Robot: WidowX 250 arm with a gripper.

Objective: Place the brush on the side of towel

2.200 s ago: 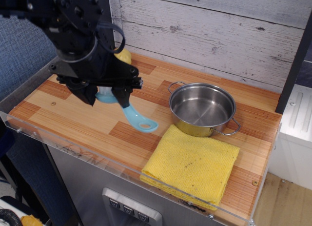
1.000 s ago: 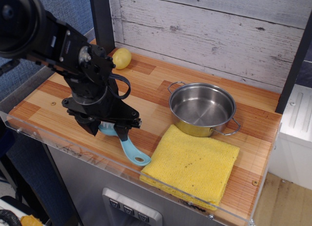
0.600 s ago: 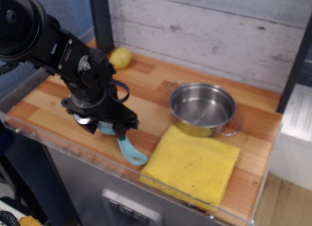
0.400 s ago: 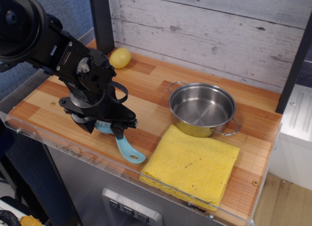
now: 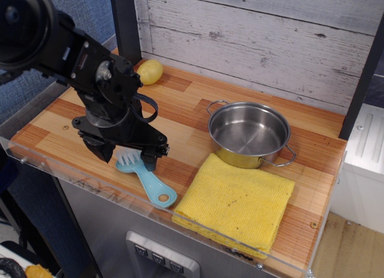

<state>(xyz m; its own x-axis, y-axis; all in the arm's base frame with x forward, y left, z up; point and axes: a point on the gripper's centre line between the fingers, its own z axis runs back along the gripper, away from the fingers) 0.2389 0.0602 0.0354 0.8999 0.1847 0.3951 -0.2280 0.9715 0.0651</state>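
Note:
The light-blue brush (image 5: pixel 146 181) lies on the wooden table near the front edge, white bristles up, its handle pointing right toward the towel. The yellow towel (image 5: pixel 237 203) lies flat at the front right, a short gap from the handle's oval-holed end. My gripper (image 5: pixel 123 154) hovers just above the brush head, pointing down. Its fingers (image 5: pixel 149 158) stand apart on either side of the bristles, and it looks open and free of the brush.
A steel pot (image 5: pixel 249 134) stands empty just behind the towel. A yellow lemon-like lump (image 5: pixel 150 71) sits at the back left by a dark post. A clear plastic lip (image 5: pixel 90 185) runs along the table's front edge.
The gripper carried the brush from the table's middle left toward the front edge beside the towel, lowered it and let it go. The brush now rests on the table.

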